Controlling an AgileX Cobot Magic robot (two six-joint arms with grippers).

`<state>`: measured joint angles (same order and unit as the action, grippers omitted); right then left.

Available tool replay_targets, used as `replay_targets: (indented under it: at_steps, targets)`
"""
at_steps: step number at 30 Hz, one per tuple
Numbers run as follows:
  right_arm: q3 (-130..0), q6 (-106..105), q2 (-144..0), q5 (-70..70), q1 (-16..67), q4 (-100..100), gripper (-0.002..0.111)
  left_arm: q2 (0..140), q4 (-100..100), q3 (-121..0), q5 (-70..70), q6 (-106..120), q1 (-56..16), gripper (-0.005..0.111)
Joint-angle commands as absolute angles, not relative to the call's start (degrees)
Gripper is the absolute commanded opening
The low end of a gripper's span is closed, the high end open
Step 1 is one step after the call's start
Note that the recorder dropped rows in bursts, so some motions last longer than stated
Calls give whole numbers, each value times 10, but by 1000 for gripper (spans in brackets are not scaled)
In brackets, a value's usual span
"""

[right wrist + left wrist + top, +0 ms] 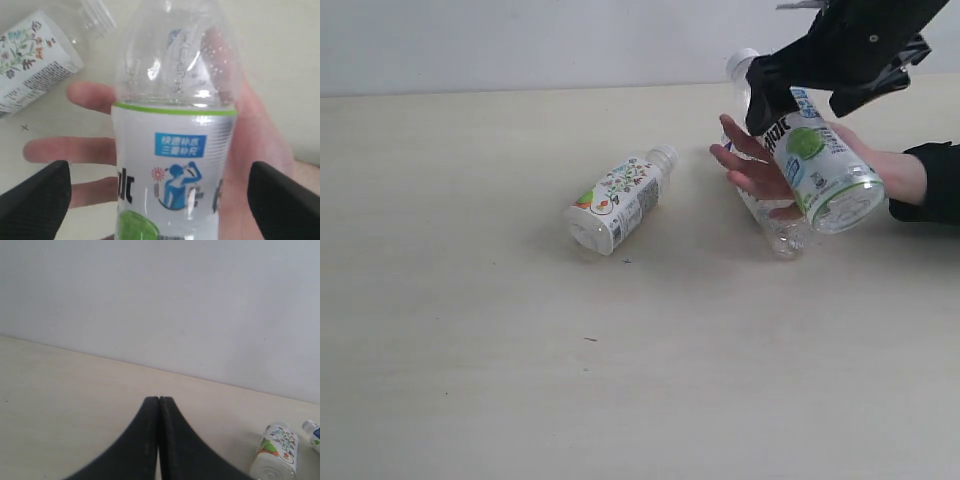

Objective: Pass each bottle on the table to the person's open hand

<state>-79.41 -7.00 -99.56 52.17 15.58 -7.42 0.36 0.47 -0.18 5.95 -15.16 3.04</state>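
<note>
The white-and-green bottle lies tilted across the person's open hand, base away from my wrist. My right gripper straddles its upper part and is open, with a gap between each finger and the bottle. The colourful-print bottle lies on the table left of the hand. Another clear bottle lies mostly hidden under the hand. The red-and-white bottle is out of view. My left gripper is shut on nothing above the table.
A pale wall runs behind the table's far edge. The person's black sleeve enters from the right. A white-capped bottle end shows at the edge of the left wrist view.
</note>
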Motion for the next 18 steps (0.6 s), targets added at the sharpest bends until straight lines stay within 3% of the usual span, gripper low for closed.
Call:
replay_targets:
  at_steps: [1, 4, 7, 13, 14, 18]
  targets:
    - [-792, -80, -949, 506, 154, -69, 90, 0, 0, 0, 56, -150, 27, 2]
    - [-792, -90, -915, 487, 154, -69, 88, 0, 0, 0, 56, -150, 27, 2]
    - [-792, -90, -877, 464, 154, -69, 74, 0, 0, 0, 56, -150, 27, 2]
    - [-765, -90, -766, 434, 154, -87, 6, 0, 0, 0, 56, -150, 27, 2]
    - [-749, -90, -742, 426, 154, -91, 0, 0, 0, 0, 56, -150, 27, 2]
    - [-664, -90, -640, 412, 154, -104, 0, 0, 0, 0, 56, -150, 27, 2]
